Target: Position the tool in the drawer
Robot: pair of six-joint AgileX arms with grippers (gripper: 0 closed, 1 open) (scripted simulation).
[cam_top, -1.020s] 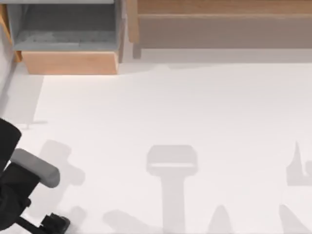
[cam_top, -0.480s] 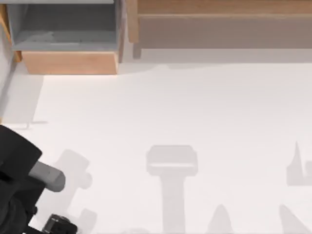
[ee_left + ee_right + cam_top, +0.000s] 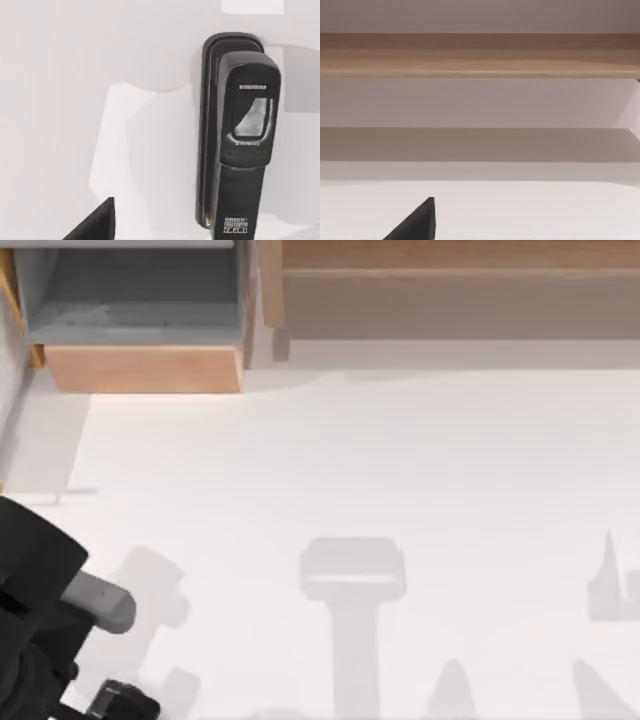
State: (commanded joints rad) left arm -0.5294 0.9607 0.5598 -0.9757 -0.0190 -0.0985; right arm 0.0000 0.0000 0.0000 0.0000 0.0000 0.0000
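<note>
The left gripper point(image 3: 120, 702) is hanging low at the near left corner of the table point(image 3: 400, 460), well apart from the drawer point(image 3: 140, 368), and whether its fingers are apart or closed I cannot tell from here. One dark finger tip point(image 3: 95, 225) is poking into the left wrist view, clear of the tool point(image 3: 240, 140) and not touching it. The tool is lying flat on the white tabletop, a black oblong with a small glossy window and pale lettering across it, seated on a slightly wider black base. It is sitting outside the drawer, down at the left arm's end of the table. The drawer is standing pulled open at the far left corner, its tan front panel facing the arm and its grey floor bare. Just beside the drawer, the long wooden cabinet front point(image 3: 450, 280) is running along the far edge. The right gripper's finger tip point(image 3: 415, 225) is showing before that cabinet.
</note>
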